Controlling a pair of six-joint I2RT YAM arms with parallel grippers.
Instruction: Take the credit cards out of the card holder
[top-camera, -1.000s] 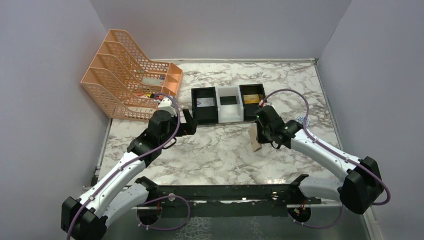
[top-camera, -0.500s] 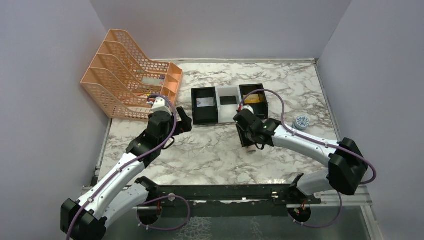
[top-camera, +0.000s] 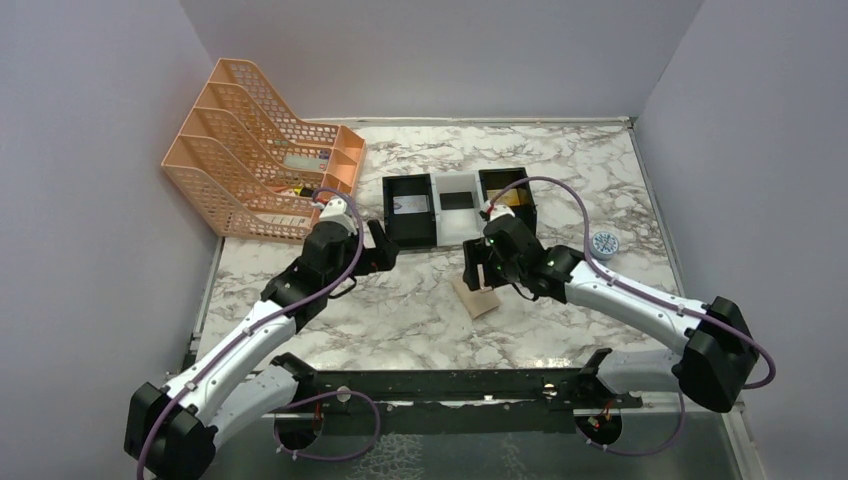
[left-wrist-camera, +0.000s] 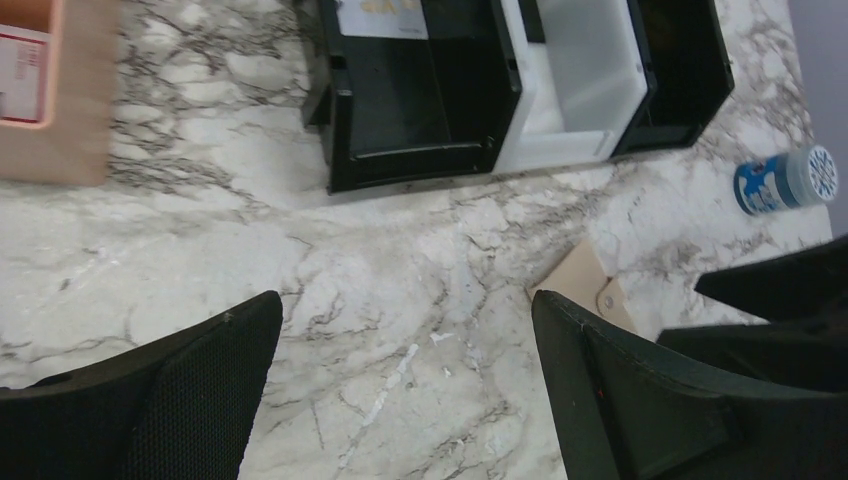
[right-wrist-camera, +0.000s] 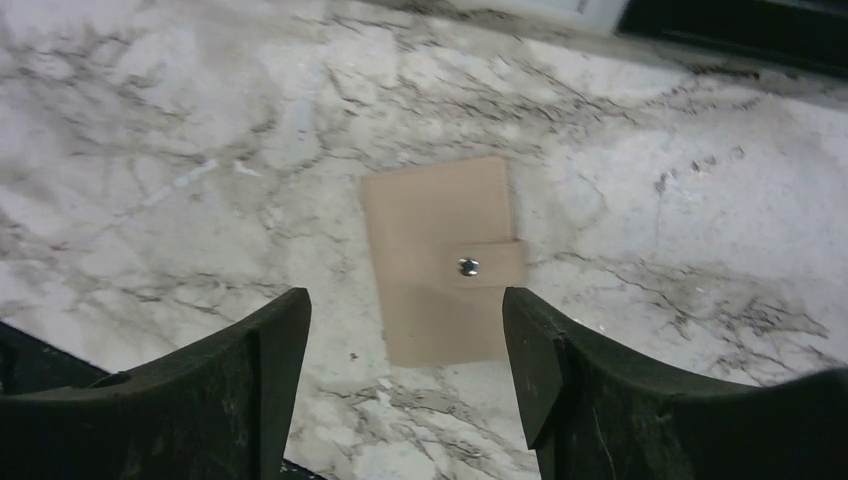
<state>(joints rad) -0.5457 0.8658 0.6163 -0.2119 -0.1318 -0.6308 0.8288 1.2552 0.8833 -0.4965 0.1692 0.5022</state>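
**Closed Card Holder Waits Under Open Right Gripper**

The tan card holder lies flat on the marble table, just on the arms' side of the row of black and white trays. Its snap tab is fastened and faces up, and cards already lie in the trays. The right gripper hangs directly above, on the same near side of the trays. Its fingers are spread wide and empty, one to each side of the wallet and touching nothing. That spread comes from the fingers having just let go of the holder. The left gripper is even wider apart and carries nothing. It hovers off the near left corner of the trays with the wallet in its camera's view. With the flap shut, the job appears to be at its end: the cards are in the trays and the closed holder has been put down.
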